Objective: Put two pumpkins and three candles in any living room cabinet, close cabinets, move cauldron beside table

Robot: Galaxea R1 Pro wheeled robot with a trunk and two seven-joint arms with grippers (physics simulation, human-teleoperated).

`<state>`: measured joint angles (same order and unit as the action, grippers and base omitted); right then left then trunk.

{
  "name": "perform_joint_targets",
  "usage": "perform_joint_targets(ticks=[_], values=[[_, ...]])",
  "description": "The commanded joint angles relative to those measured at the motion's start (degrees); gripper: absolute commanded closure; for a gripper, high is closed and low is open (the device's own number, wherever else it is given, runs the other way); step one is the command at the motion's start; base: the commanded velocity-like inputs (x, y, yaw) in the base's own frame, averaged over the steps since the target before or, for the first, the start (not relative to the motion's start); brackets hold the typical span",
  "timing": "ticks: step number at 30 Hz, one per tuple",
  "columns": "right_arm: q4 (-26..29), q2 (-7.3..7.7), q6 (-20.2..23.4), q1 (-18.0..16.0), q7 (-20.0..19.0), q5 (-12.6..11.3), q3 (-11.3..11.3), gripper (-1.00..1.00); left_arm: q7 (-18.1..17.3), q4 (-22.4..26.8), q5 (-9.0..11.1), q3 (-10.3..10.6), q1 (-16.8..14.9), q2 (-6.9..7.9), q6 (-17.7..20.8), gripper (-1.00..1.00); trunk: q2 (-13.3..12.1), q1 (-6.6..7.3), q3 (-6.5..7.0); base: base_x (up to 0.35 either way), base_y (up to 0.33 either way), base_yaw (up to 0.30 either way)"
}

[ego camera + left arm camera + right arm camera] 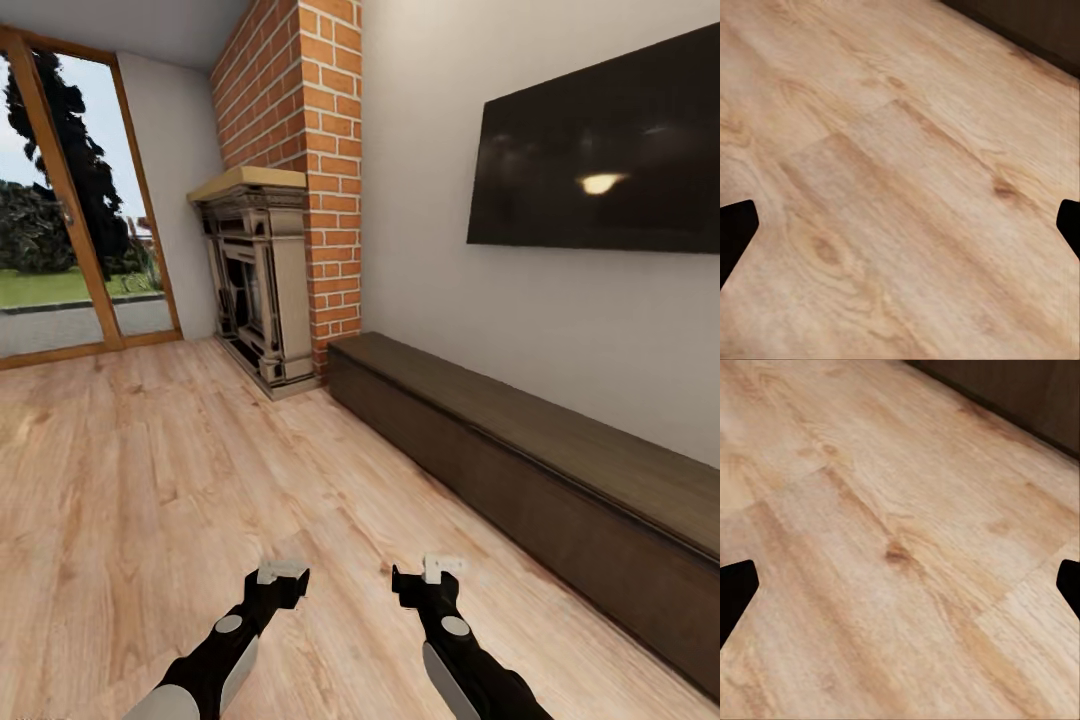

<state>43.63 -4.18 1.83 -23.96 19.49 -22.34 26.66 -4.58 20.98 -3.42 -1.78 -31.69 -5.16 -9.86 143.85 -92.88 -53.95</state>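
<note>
Along the right-hand wall of the head view, the cabinet [560, 470] runs as one long, low, dark-brown unit from the base of the brick column [300, 170] toward the near right corner of the view; its fronts sit flush, with no pale interior exposed. A dark strip of the cabinet [1035, 22] also appears at the edge of the left wrist view, and a wider strip of the cabinet [1020, 394] at the edge of the right wrist view. Above the cabinet, a black TV [600, 150] is mounted on the pale wall. Beside the brick column stands a beige fireplace [255, 280], and beyond it a wood-framed glass door [70, 200] opens onto grass and trees. Light wood plank floor [150, 480] covers the rest of the room. Both arms extend low over this floor, well apart from the cabinet. The left tool [282, 573] and the right tool [440, 568] each carry nothing. In each wrist view, the dark fingertips [736, 229] [736, 589] sit at opposite edges of the frame with bare floor between them, indicating a wide setting on both tools.
</note>
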Motion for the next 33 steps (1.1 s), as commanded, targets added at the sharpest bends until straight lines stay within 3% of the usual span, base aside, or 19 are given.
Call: perform_joint_targets(ticks=[1,22,33], values=[[0.1,0.05,0.2,0.0,0.5,-0.3,0.2,-1.0,-0.2,-0.1,-0.4,-0.2,0.0,-0.03,-0.2,-1.0,0.0,-0.01,-0.06,0.244,0.215,0.292],[0.1,0.05,0.2,0.0,0.2,-0.3,0.3,-1.0,-0.2,-0.1,-0.5,-0.2,-0.1,-0.03,0.0,-1.0,0.0,-0.01,-0.06,0.262,0.203,0.286],[0.1,0.13,0.2,0.0,0.1,-0.3,0.3,-1.0,-0.2,-0.2,-0.5,-0.2,-0.1,-0.03,0.0,-1.0,0.0,-0.01,-0.06,0.276,0.2,0.042]])
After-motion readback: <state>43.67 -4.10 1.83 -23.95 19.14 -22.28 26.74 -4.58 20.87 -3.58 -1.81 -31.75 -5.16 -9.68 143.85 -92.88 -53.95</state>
